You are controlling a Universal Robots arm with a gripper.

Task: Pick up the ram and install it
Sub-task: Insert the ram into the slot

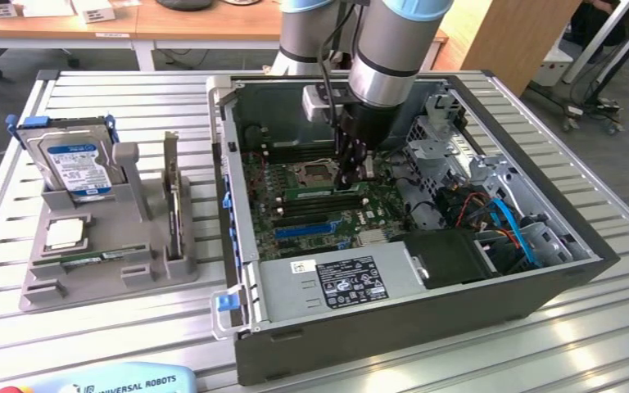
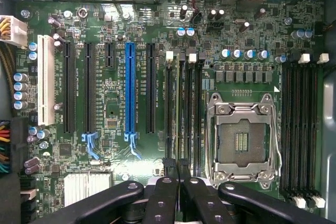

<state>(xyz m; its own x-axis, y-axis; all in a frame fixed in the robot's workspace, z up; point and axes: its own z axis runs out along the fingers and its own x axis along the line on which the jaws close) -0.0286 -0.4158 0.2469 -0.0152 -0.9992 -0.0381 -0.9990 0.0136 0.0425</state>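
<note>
A slatted metal table (image 1: 576,344) carried an open computer case (image 1: 402,327) lying on its side, with the Universal Robots arm (image 1: 386,57) reaching straight down into it. At the exterior view's left, well apart from the arm, a grey fixture (image 1: 107,282) held a blue-labelled hard drive (image 1: 74,164) upright at its far end and a square CPU chip (image 1: 63,233) nearer. Inside the case, the gripper (image 2: 178,182) hung low over the motherboard (image 2: 252,40), its jaws drawn close together onto the ram (image 1: 317,195), which stood on edge in a memory slot just near of the open CPU socket (image 2: 241,140)
</note>
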